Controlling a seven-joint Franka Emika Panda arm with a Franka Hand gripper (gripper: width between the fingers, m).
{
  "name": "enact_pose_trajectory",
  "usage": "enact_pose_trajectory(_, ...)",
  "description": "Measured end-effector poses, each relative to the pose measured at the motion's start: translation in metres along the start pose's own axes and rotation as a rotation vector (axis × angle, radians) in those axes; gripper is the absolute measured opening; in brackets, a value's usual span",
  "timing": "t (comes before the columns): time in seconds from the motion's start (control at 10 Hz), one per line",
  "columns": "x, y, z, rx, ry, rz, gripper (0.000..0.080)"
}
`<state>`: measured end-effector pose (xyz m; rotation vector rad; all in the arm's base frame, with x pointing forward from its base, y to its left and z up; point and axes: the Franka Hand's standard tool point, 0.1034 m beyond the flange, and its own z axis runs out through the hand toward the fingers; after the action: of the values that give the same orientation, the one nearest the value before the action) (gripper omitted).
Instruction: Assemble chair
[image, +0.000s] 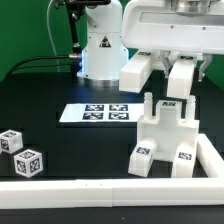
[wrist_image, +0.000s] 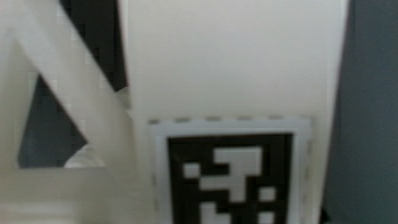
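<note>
1. Black tabletop (image: 60, 90) was seen across the frame, edged by a white border rail (image: 100, 190) along the bottom and right. The marker board (image: 95, 113) was laid flat at centre.
2. The part-built chair assembly (image: 165, 140) was found at right of centre, standing on the tabletop just inside the rail corner.
3. The gripper (image: 160, 78) was placed at upper right, directly above the assembly and close to its top. Only one arm was present.
4. The assembly was judged upright, with its long axis vertical. A peg (image: 150, 103) was pointed up toward the jaws, so a straight vertical move was judged likely.
5. The jaws were seen part-spread with a white part between them. The part was pinched.
6. In the wrist view a tagged slab (wrist_image: 214, 60) was seen filling the frame at close range; it was held.
7. Two cube legs (image: 12, 141) (image: 30, 161) were left at lower left, well apart from the gripper.
</note>
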<state>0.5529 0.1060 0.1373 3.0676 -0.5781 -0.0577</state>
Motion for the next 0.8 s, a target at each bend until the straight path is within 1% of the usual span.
enact_pose_trajectory(0.1,-0.005,-0.009,0.004,0.013,0.027,0.014,0.0282)
enact_pose_trajectory(0.2,-0.009,-0.014,0.008,0.021,0.044,0.003,0.0282)
enact_pose_trajectory(0.3,-0.011,-0.016,0.010,0.024,0.051,0.001,0.0282)
enact_pose_trajectory(0.5,-0.013,-0.016,0.017,0.017,0.046,-0.005,0.0282)
enact_pose_trajectory(0.7,-0.015,-0.013,0.023,0.014,0.048,-0.013,0.0282)
enact_pose_trajectory(0.8,-0.013,-0.013,0.023,0.020,0.060,-0.016,0.0282)
